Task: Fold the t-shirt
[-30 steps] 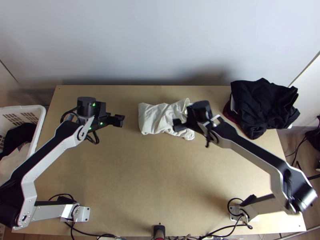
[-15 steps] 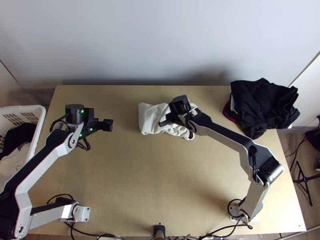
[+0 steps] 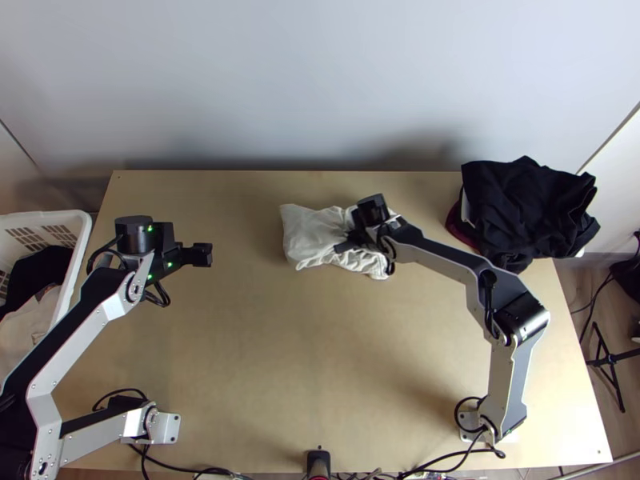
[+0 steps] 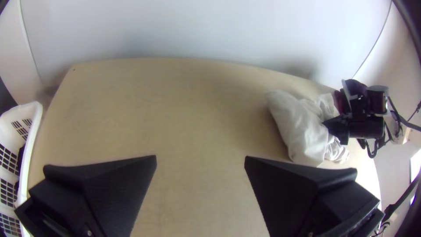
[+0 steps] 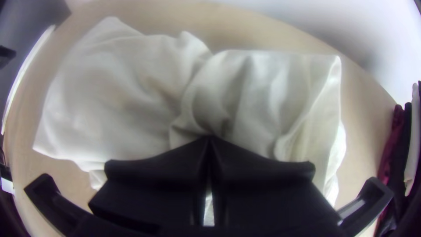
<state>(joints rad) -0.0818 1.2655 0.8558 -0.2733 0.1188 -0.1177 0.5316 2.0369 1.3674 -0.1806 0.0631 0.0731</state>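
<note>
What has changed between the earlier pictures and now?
The left gripper moved left and slightly nearer the bases. The right gripper went left over the t-shirt, then partly back right, and now pinches it; the shirt's left end shifted slightly right. The dark clothes and white basket stayed put.

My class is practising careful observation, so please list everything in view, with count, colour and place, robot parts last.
t-shirt: one, off-white, bunched toward the table's far edge
table: one, light wood, beneath the arms
clothes pile: one, mostly black with maroon and white, table's far right corner
laundry basket: one, white, left of the table, holding black and beige cloth
wall: one, pale grey, behind the table
stand: one, black, on the floor at right
cables: several, black, near edge
arms: two, silver-grey and black, bases at the near corners
grippers: two, black; left open above the table, right closed on the t-shirt
</note>
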